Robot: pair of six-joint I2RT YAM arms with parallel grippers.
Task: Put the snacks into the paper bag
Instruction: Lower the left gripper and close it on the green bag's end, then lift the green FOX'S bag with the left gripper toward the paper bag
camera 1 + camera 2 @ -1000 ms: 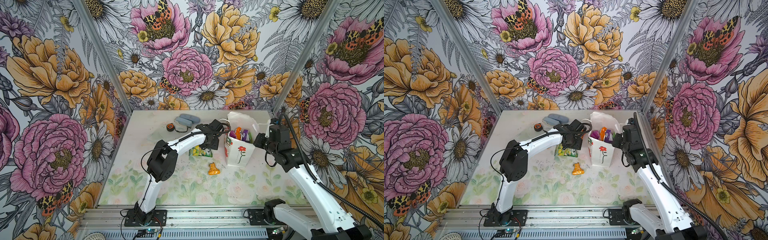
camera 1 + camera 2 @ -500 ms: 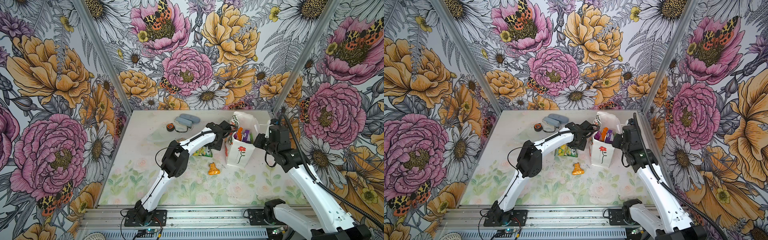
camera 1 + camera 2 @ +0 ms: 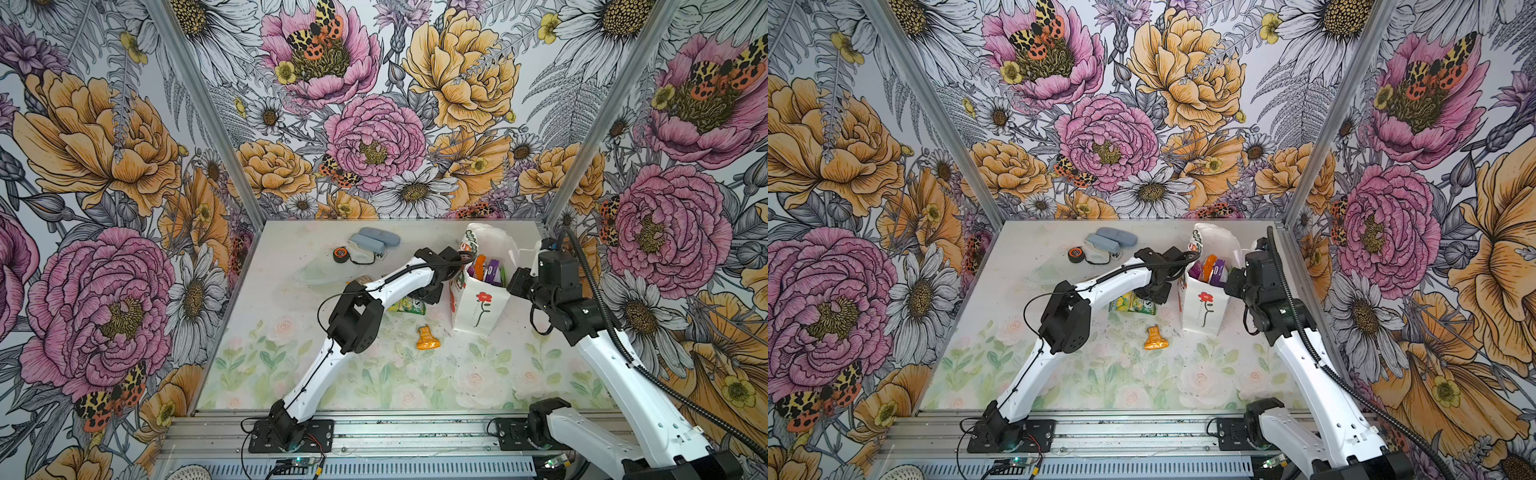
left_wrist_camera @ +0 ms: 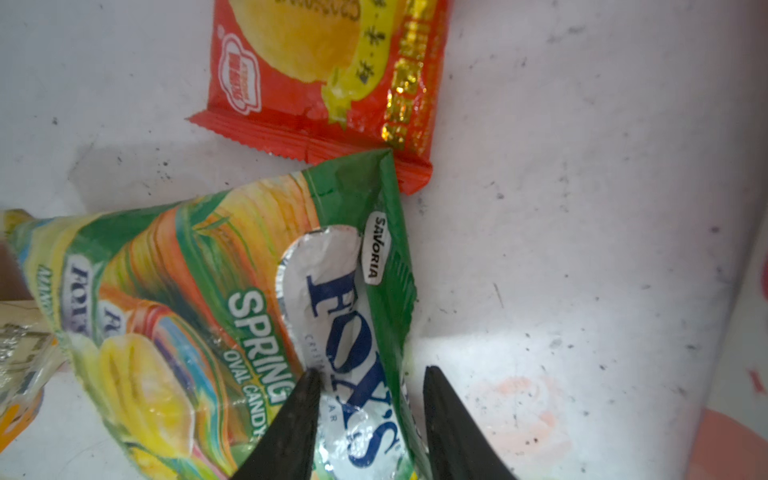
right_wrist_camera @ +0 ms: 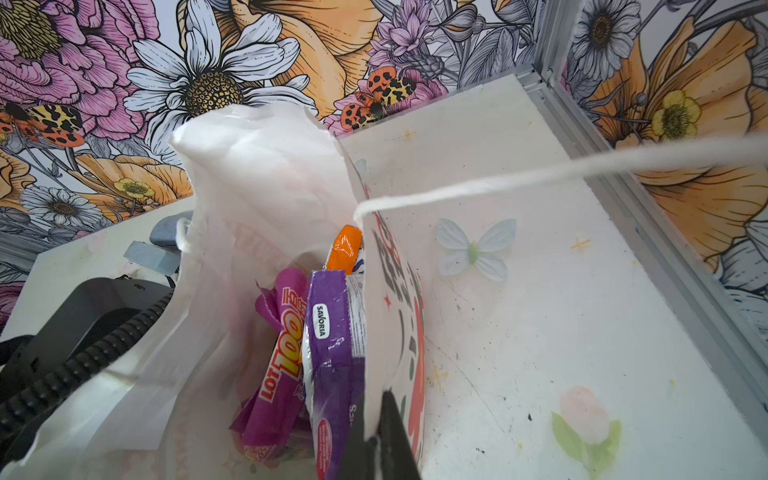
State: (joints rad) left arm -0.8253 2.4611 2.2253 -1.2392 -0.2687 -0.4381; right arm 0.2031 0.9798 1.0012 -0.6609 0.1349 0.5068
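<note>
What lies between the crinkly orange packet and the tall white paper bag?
In both top views, bare tabletop separates the crinkly orange packet from the white paper bag.

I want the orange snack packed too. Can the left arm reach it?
Probably yes: the orange snack lies bare on the table, close by, though the left gripper straddles the Fox's packet.

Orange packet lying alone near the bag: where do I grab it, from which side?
I'd take the orange packet by its narrow far end, straight down from above: it lies flat, clear all round, and flares wide toward the near end.
</note>
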